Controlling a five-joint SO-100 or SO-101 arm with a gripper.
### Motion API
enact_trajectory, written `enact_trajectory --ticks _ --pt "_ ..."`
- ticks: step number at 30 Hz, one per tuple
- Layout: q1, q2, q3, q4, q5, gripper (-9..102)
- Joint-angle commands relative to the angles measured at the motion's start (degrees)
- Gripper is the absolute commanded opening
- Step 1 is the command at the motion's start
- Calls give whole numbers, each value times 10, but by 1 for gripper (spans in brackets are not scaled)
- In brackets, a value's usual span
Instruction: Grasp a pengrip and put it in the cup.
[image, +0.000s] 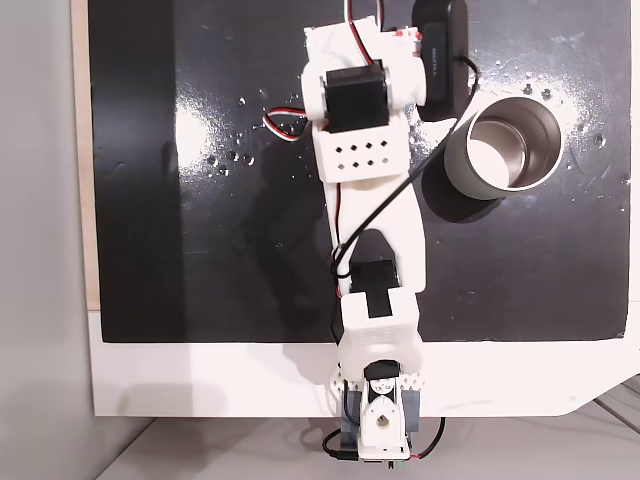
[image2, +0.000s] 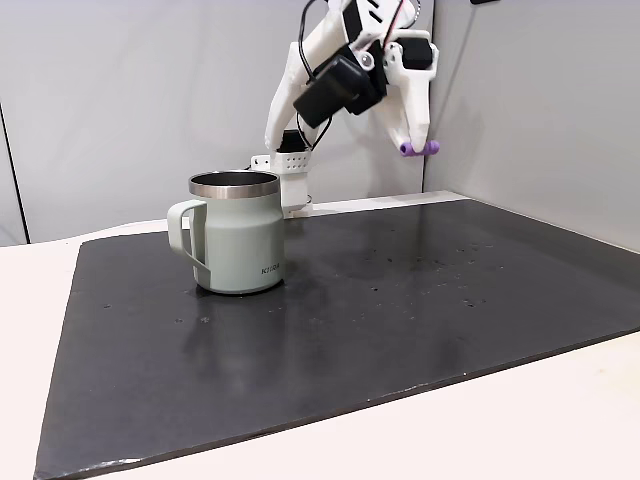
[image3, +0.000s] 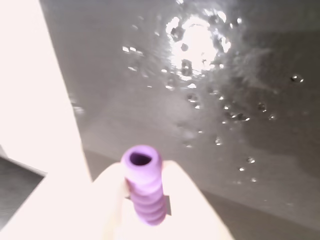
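High above the mat (image2: 400, 290), your arm arches over with the gripper (image2: 418, 148) pointing down, clamped on the pengrip (image3: 145, 190), well right of the cup (image2: 236, 232) in that fixed view.

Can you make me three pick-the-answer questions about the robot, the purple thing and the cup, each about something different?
1. Where is the pengrip?
A. inside the cup
B. lying on the black mat
C. pinched in the gripper, up in the air

2. What colour is the outside of the cup?
A. pale grey-green
B. bright red
C. yellow

3. How is the cup standing?
A. tipped on its side
B. upright with its mouth open to the top
C. upside down

Answers:
1 C, the side fixed view shows the gripper holding the purple piece high above the black mat.
2 A, its wall looks pale grey-green with a shiny steel rim.
3 B, the top fixed view looks straight into its open steel inside.
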Motion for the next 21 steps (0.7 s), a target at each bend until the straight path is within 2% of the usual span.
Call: enact_trajectory --ticks 1,12,21 --pt "40 76 -6 10 -5 0" --pt "198 146 -13 57 -25 0" --pt "305 167 61 62 -62 0"
